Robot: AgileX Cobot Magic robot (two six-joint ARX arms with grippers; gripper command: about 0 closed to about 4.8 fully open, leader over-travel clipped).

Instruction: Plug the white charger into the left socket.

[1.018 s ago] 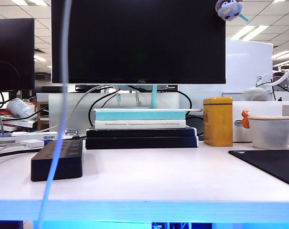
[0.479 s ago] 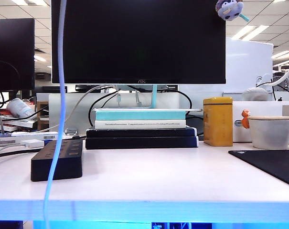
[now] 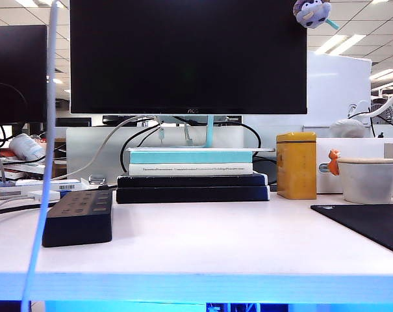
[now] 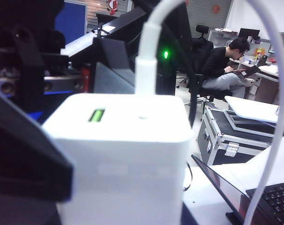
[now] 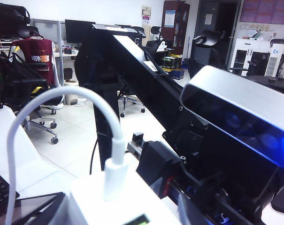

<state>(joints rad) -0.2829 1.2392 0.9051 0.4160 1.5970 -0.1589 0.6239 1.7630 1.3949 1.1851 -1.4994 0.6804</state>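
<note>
One white charger tight in the left gripper, one cable, one power strip; right gripper at the charger too.

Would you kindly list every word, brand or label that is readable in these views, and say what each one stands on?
"AOC": on the lower bezel of the monitor.
Spine print on the white book under the monitor: too small to read.
Barcode label on the white strip at far left: too small to read.
White charger, held by the left gripper: only a green light, no text.
</note>
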